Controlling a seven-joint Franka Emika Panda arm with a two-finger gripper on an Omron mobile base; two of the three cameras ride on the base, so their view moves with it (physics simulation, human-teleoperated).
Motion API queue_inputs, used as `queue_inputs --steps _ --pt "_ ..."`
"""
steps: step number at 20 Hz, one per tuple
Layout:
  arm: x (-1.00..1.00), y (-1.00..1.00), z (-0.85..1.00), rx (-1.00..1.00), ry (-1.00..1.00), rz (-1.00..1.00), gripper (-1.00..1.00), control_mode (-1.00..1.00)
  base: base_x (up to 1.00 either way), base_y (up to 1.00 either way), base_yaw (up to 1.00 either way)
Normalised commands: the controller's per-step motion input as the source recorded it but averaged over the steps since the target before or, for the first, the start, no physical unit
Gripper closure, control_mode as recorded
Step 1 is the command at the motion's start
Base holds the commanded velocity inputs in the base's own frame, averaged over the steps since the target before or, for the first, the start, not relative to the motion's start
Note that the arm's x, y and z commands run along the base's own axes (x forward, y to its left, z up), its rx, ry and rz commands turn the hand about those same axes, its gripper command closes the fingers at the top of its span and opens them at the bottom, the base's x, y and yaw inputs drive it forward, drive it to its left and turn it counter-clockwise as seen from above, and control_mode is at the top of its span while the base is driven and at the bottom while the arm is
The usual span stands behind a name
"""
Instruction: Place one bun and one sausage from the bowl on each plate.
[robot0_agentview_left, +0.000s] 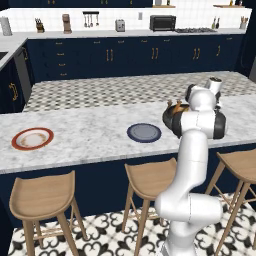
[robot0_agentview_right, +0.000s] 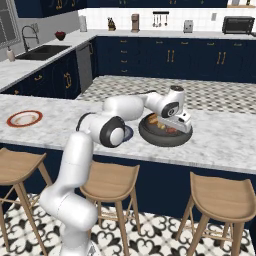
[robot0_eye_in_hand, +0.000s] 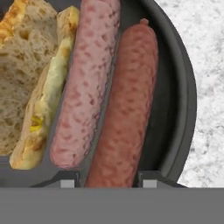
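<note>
Stools (robot0_agentview_left: 42, 197): wooden, lined up under the near edge of the counter (robot0_agentview_left: 90, 137), closest to the base.
Arm: rises from the floor past the stools and bends forward over the marble counter, hand down in the bowl (robot0_agentview_right: 167, 135).
Gripper (robot0_eye_in_hand: 105, 183): its two dark tips flank the near end of the darker sausage (robot0_eye_in_hand: 127, 109); jaws partly closed around it, and I cannot tell whether they press it yet.
Bowl contents: paler sausage (robot0_eye_in_hand: 85, 83) lies just beside the darker one, lengthwise and not quite touching; next to it a bun (robot0_eye_in_hand: 48, 87) on its side, then a crusty bread piece (robot0_eye_in_hand: 19, 65) against that.
Blue plate (robot0_agentview_left: 144, 132): bare, on the counter just left of the bowl.
Red-rimmed plate (robot0_agentview_left: 32, 138): bare, well apart at the counter's left end.
Back wall: toaster oven (robot0_agentview_left: 162, 22) and utensils on the far worktop.
</note>
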Motion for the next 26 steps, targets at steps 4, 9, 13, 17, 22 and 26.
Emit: queue_inputs --steps 4,9,13,17,22,26 --pt "-0.51 0.08 0.37 0.0 0.0 0.09 1.0 -1.0 0.0 0.0 0.0" --pt "-0.57 0.73 0.3 -0.02 0.0 0.08 1.0 -1.0 0.0 0.0 0.0" --pt "-0.39 0.87 0.29 -0.02 0.0 0.11 1.0 -1.0 0.0 0.0 0.0" --pt "-0.27 0.94 0.16 -0.06 0.0 0.11 1.0 -1.0 0.0 0.0 0.0" --pt "-0.04 0.98 0.0 -0.06 0.01 0.16 1.0 -1.0 0.0 0.0 0.0" --pt "0.09 0.74 0.0 -0.01 0.03 0.13 1.0 -1.0 0.0 0.0 0.0"
